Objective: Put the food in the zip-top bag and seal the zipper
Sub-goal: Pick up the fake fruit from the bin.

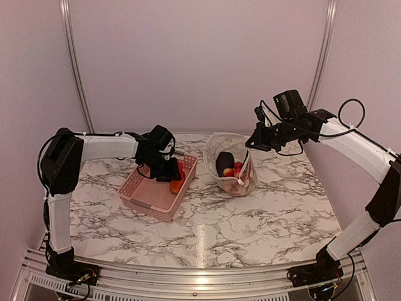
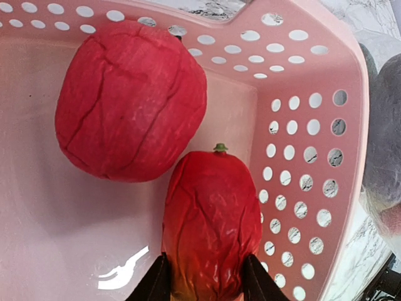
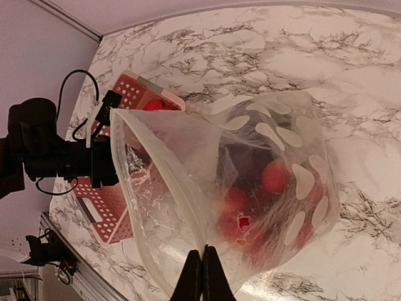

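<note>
My left gripper [image 1: 168,170] reaches into the pink basket [image 1: 145,195] and is shut on a long red, orange-tipped toy fruit [image 2: 212,219], its fingers [image 2: 155,285] gripping both sides. A round red tomato [image 2: 130,100] lies beside it in the basket. My right gripper [image 1: 254,141] is shut on the zip-top bag's [image 1: 233,164] mouth edge, pinching the whitish zipper strip [image 3: 164,169] and holding the mouth open toward the basket. Inside the bag lie the dark purple eggplant [image 1: 224,162] and small red pieces [image 3: 276,177].
The basket [image 2: 313,113] stands left of centre on the marble table [image 1: 250,219], the bag just to its right. Metal rails run along the near table edge [image 1: 200,276]. Plain walls close the back and sides.
</note>
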{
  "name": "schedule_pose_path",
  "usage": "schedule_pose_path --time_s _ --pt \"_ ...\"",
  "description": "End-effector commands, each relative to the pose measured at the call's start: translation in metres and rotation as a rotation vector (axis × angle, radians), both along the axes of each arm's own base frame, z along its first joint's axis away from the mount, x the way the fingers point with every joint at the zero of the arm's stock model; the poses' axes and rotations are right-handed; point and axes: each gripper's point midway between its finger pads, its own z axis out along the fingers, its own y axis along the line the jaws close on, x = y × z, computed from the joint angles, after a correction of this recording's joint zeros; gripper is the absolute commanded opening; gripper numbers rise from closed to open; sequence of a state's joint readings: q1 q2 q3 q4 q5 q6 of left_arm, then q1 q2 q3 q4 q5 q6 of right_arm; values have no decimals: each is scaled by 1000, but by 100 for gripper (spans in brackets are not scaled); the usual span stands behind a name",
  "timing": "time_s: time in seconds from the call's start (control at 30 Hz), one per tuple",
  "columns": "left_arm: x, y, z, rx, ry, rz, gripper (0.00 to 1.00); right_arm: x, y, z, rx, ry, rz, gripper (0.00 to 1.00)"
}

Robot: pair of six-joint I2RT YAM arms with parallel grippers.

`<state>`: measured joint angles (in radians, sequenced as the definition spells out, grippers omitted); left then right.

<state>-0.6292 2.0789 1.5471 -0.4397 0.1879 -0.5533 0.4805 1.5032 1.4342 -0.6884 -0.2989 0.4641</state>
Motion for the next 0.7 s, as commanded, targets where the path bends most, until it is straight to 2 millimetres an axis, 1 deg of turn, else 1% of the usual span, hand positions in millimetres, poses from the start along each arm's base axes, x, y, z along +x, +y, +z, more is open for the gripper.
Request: schedule_pose_path --time_s 0.0,0.17,0.33,0.4,0.53,0.67 --pt "-4 15 38 4 -61 18 27 -1 6 11 27 -29 15 0" --pt "2 16 79 -38 -146 37 26 -1 8 11 30 -27 19 0" --pt "7 2 123 -177 -215 62 25 0 11 10 32 -26 29 0" --pt "9 -7 143 -255 -258 57 24 1 13 11 31 -29 34 0" --pt "7 -24 174 -384 -325 21 22 2 15 12 34 -29 40 0" --pt "-12 -57 211 -538 -394 -128 22 3 16 13 34 -33 42 0"
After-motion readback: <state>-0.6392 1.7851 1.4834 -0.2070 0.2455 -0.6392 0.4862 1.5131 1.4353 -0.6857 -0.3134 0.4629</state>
